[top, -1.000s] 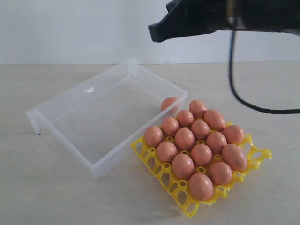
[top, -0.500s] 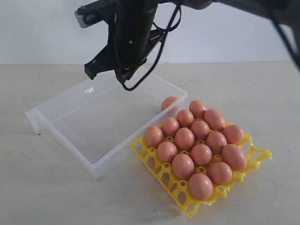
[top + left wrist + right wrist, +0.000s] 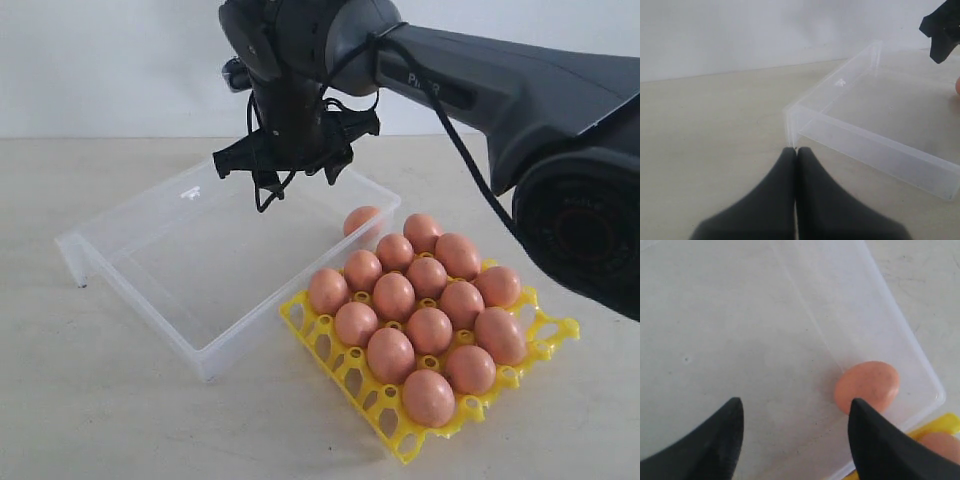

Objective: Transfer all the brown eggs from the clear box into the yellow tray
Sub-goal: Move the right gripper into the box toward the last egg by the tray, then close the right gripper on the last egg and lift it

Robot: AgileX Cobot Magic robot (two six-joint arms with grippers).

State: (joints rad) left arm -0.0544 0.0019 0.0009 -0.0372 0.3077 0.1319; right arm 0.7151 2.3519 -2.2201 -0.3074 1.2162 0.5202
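Observation:
One brown egg (image 3: 362, 219) lies in the right corner of the clear box (image 3: 150, 235). In the right wrist view that egg (image 3: 867, 385) sits just beyond one fingertip. Several brown eggs (image 3: 394, 294) fill the yellow tray (image 3: 398, 432) beside the box. My right gripper (image 3: 281, 168) hangs over the box's far side, open and empty (image 3: 795, 407), to the left of the lone egg. My left gripper (image 3: 796, 150) is shut with nothing in it, well above the table and away from the clear box (image 3: 880, 150).
The box and tray rest on a pale tabletop (image 3: 110, 400) in front of a white wall. The right arm's dark body (image 3: 520, 90) and cable stretch over the back right of the scene. The yellow tray's edge (image 3: 947, 422) touches the box wall.
The right arm has swung in from the upper right and come down over the clear box. Its jaws have gone from shut to part open. Eggs, box and tray have not moved.

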